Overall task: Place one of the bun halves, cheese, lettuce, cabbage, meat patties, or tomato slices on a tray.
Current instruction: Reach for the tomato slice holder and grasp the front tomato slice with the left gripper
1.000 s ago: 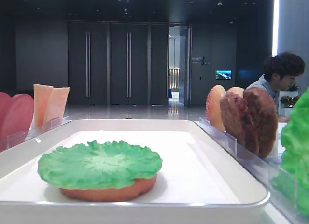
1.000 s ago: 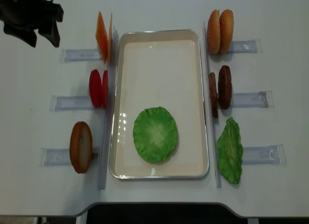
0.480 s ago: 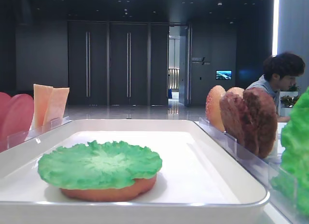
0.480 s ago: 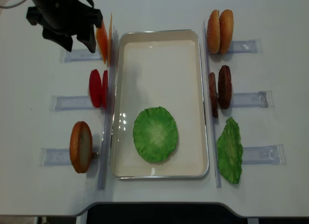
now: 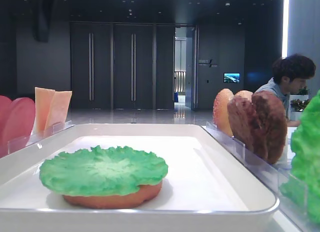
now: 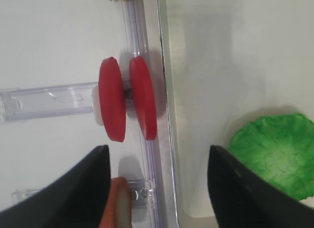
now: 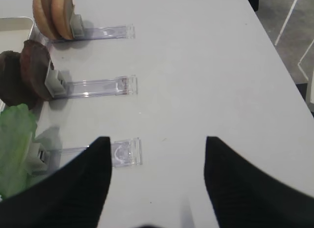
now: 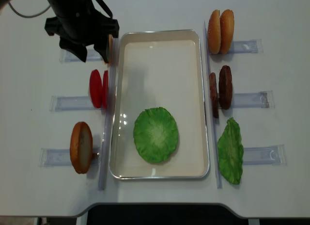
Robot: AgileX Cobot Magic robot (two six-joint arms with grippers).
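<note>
Hovering over the far left of the counter (image 8: 29, 89) with its jaws apart and empty, the left gripper (image 6: 154, 188) looks down on the two tomato slices (image 6: 127, 105), which stand on edge in a clear holder (image 6: 46, 100) just beside the tray (image 8: 160, 36), likely so the jaws can straddle one. On the tray a lettuce leaf (image 8: 156, 135) lies over a bun half (image 5: 112, 197). The right gripper (image 7: 157, 188) hangs open and empty well away from the meat patties (image 7: 27, 73).

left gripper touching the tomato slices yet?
Apart. The left wrist view shows the left gripper open, its fingers below the tomato slices with bare table between.
</note>
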